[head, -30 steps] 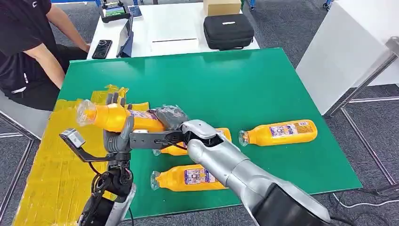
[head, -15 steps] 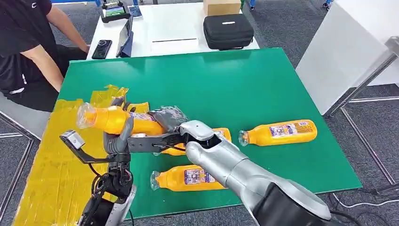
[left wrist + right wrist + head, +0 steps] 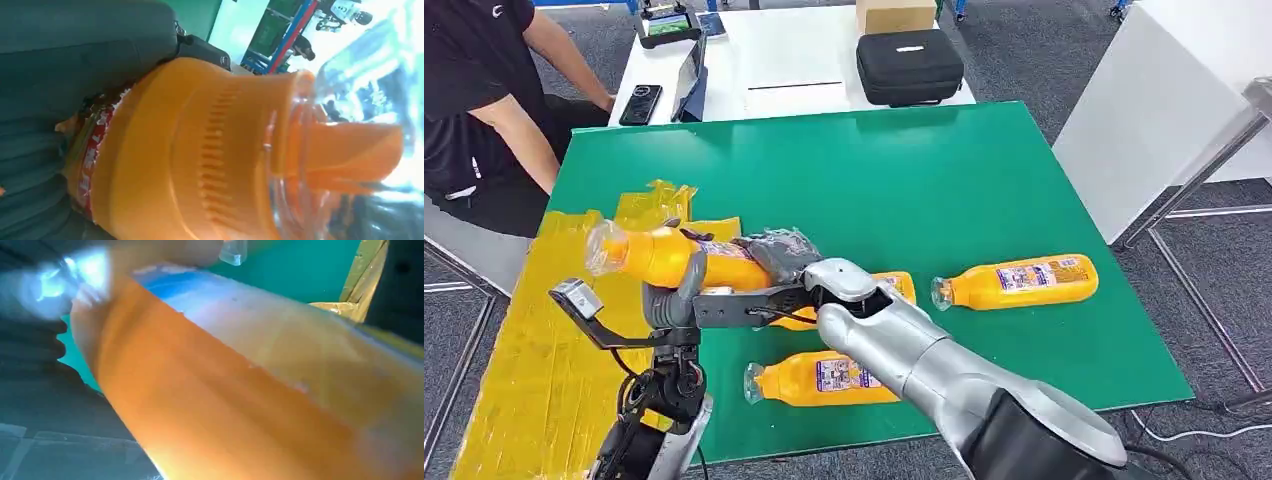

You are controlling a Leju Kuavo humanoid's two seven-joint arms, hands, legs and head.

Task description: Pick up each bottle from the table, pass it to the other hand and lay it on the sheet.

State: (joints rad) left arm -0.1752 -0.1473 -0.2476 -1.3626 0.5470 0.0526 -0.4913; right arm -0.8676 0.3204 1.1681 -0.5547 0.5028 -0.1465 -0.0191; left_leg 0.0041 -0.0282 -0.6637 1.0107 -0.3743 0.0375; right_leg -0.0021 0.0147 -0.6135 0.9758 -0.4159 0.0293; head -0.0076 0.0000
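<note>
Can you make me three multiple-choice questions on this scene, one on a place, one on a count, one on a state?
1. Where is the yellow sheet?
A. at the green table's left end
B. on the white table
C. on the floor

2. How many bottles lie on the green table?
A. one
B. three
C. five

3. What state is the raised bottle in?
A. lying on the sheet
B. held between both hands
C. standing upright

Answers:
1 A, the sheet drapes over that end.
2 B, three orange bottles lie flat there.
3 B, the left hand and right hand both grip it.
</note>
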